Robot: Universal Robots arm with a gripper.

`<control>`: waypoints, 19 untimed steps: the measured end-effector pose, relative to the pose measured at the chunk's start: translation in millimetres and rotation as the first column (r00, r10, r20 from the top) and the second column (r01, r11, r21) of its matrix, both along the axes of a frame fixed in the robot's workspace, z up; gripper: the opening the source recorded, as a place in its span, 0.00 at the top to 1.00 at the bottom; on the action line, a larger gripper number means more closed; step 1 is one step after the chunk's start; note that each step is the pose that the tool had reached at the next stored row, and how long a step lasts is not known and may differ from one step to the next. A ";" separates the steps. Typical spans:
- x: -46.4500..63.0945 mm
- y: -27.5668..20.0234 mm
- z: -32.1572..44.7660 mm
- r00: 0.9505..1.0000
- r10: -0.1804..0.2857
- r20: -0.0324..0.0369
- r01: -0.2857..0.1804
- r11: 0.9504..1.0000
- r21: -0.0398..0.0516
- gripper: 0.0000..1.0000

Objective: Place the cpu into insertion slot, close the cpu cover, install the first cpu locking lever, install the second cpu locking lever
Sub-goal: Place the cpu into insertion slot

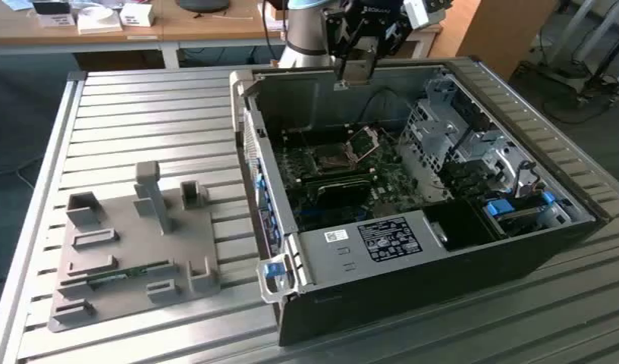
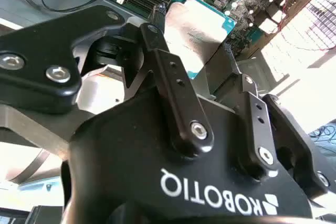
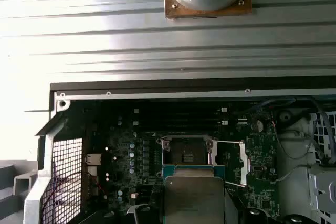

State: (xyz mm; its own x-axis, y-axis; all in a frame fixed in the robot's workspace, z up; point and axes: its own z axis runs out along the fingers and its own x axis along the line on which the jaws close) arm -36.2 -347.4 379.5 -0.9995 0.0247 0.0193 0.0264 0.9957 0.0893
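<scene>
Silver-topped cpu sits pinched in the part-open claw, apparently well above the uncovered insertion slot.

In the exterior view the light is soft and even; the ribbed grey metal desk is bright, the inside of the open black computer case shadowed. In the second wrist view white glare washes out the background, and the flat silver-grey square cpu gripped by the black hand shines softly. In the first wrist view the desk glares; the green motherboard is dim.
</scene>
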 end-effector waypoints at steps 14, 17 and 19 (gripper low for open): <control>0.0 0.0 -2.5 1.000 0.000 0.000 0.000 1.000 0.000 0.46; 0.0 0.0 -2.7 1.000 0.000 0.000 0.000 1.000 0.000 0.46; 0.0 0.0 -2.7 1.000 0.000 0.000 0.000 1.000 0.000 0.46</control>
State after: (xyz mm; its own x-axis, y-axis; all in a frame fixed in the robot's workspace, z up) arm -36.2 -347.4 376.8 -0.9995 0.0248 0.0193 0.0264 0.9957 0.0893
